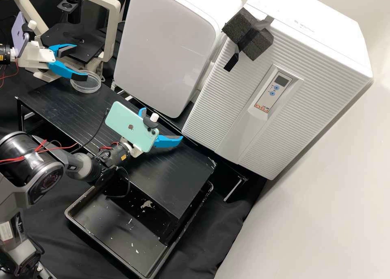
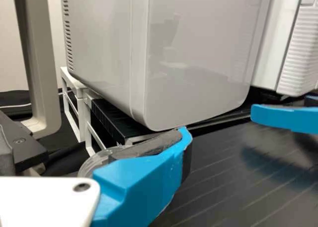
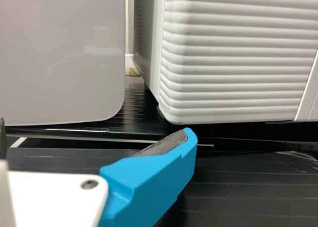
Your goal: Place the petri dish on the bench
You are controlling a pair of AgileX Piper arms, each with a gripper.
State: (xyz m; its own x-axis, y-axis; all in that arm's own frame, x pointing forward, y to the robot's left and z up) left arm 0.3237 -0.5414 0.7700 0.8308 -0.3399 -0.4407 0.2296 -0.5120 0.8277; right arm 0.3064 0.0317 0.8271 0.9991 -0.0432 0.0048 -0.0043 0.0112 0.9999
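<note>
In the high view my left gripper [image 1: 82,62] stands open at the bench's far left end, its lower finger reaching across the clear round petri dish [image 1: 89,85]. The dish lies flat at the bench's edge; whether it touches the finger I cannot tell. In the left wrist view, part of the petri dish [image 2: 92,161] shows behind a blue finger of my left gripper [image 2: 94,142], which hides the rest. My right gripper [image 1: 162,124] is open over the middle of the black bench [image 1: 174,181], holding nothing. Its blue finger stands before the white appliances in the right wrist view, at the right gripper [image 3: 94,130].
A microscope [image 1: 111,31] stands behind the left gripper. Two large white appliances, a smooth one [image 1: 162,47] and a ribbed one [image 1: 227,108], line the back of the bench. A black tray [image 1: 101,234] with light scraps lies below the bench's near side.
</note>
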